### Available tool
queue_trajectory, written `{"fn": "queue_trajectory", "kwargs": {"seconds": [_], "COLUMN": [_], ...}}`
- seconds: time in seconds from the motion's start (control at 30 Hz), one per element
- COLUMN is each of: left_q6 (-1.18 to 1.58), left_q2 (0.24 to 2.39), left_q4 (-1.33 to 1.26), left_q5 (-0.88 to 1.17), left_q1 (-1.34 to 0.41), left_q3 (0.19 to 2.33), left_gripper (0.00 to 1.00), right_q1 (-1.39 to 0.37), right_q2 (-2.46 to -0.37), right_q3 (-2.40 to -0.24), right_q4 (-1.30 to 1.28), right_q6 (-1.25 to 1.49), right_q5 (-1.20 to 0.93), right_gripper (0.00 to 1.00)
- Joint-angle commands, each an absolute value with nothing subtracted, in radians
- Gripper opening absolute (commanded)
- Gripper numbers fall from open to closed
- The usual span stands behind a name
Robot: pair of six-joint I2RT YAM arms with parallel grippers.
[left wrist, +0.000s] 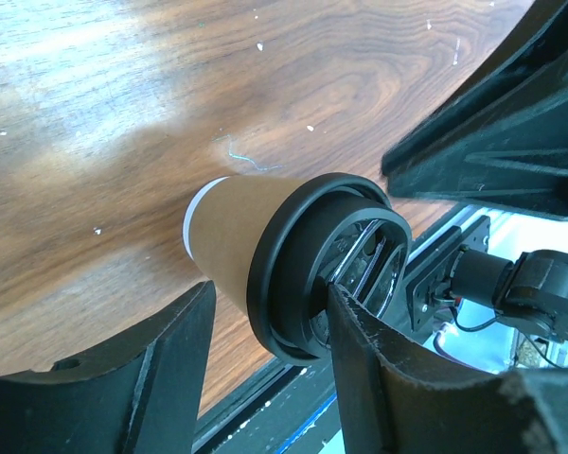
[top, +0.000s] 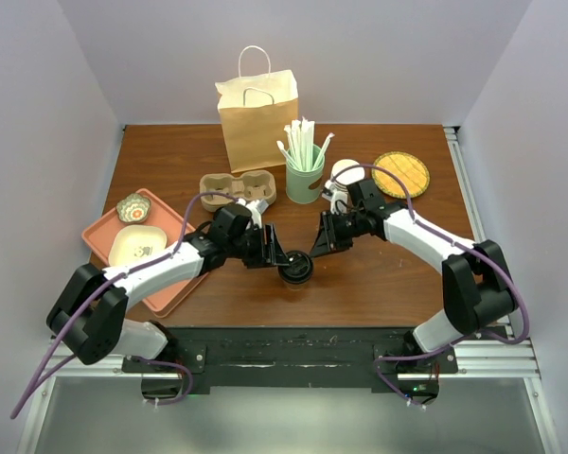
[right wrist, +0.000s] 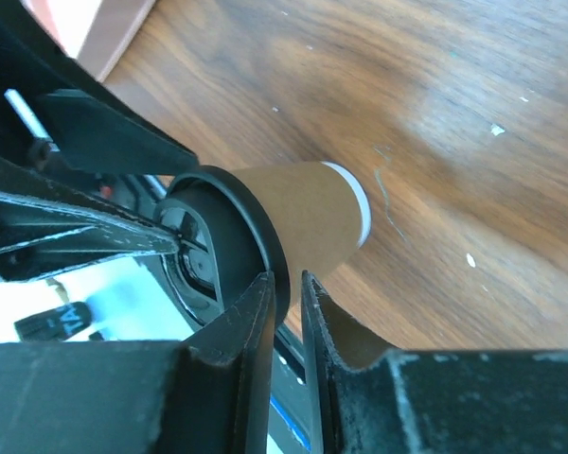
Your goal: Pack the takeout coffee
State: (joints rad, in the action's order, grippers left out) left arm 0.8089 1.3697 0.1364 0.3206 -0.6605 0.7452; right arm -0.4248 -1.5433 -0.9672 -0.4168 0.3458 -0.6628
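A: Near the table's front edge, why is the takeout coffee (top: 296, 272) standing there?

B: The left gripper (left wrist: 265, 364) is straddling its lid rim, half open; the right gripper (right wrist: 286, 322), nearly pressed together, is nipping that rim.

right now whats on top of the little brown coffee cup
A round black lid sits on the coffee cup, and the left claw straddles it. The lid covers the cup, so what's inside can't be seen.

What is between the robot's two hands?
The takeout coffee, its black lid on, stands between the left gripper and right gripper; the top view shows it.
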Motion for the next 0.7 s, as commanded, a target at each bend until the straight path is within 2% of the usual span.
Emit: {"fn": "queue_trajectory", "kwargs": {"seconds": [0.0,0.23,0.37,0.4,0.43,0.5,0.63,0.67], "left_q6": [0.787,0.830,0.838,0.838,0.838,0.831,0.816,0.822], "left_q2": [1.390,1.367,1.345,1.329,1.316,1.283,1.204,1.180], "left_q4": [0.291,0.261,0.273,0.281,0.294,0.304,0.447,0.481], "left_q5": [0.215,0.267,0.267,0.258,0.250,0.226,0.108,0.028], "left_q1": [-0.667,-0.667,-0.667,-0.667,-0.667,-0.667,-0.667,-0.667], "left_q3": [0.767,0.851,0.903,0.920,0.925,0.934,0.934,0.928], "left_gripper": [0.57,0.65,0.73,0.90,0.99,1.00,1.00,1.00], "right_q1": [-0.422,-0.423,-0.429,-0.434,-0.452,-0.474,-0.628,-0.658], "right_q2": [-1.508,-1.447,-1.398,-1.381,-1.355,-1.335,-1.327,-1.333], "right_q3": [-1.075,-1.184,-1.180,-1.175,-1.170,-1.169,-1.184,-1.190], "right_q4": [-0.572,-0.672,-0.698,-0.696,-0.696,-0.696,-0.678,-0.669], "right_q6": [0.281,0.233,0.238,0.239,0.244,0.264,0.314,0.327], "right_q5": [-0.543,-0.492,-0.445,-0.424,-0.401,-0.335,-0.195,-0.172], "right_gripper": [0.25,0.43,0.62,0.65,0.72,0.78,0.98,0.98]}}
